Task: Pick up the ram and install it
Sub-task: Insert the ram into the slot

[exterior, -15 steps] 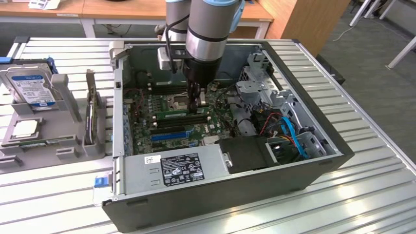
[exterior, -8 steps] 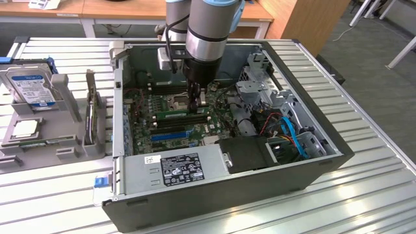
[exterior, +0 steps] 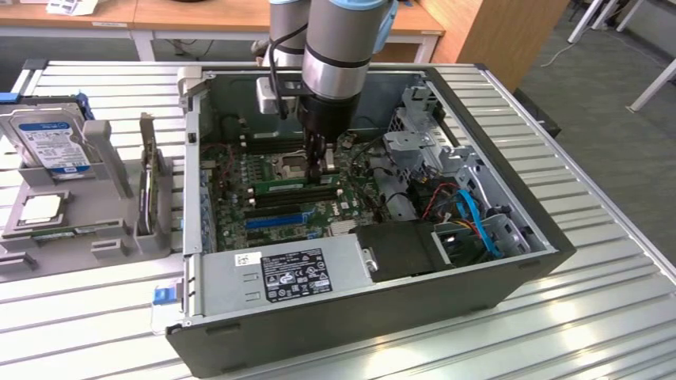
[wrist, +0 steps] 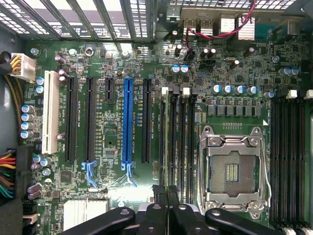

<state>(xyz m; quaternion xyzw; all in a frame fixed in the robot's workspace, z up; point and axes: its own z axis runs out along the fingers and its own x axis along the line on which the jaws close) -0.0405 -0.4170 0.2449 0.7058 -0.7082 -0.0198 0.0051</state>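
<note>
Gripper (exterior: 322, 166), jaws together, deep inside the open-topped case (exterior: 349, 336), tips over the memory slots (wrist: 176, 142) beside the processor socket (wrist: 234, 169), possibly touching the green ram (exterior: 283, 188).

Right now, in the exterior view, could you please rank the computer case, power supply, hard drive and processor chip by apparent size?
Largest to smallest:
1. computer case
2. power supply
3. hard drive
4. processor chip
The hard drive seems farther from the camera than the power supply, so their gap may be exaggerated.
</note>
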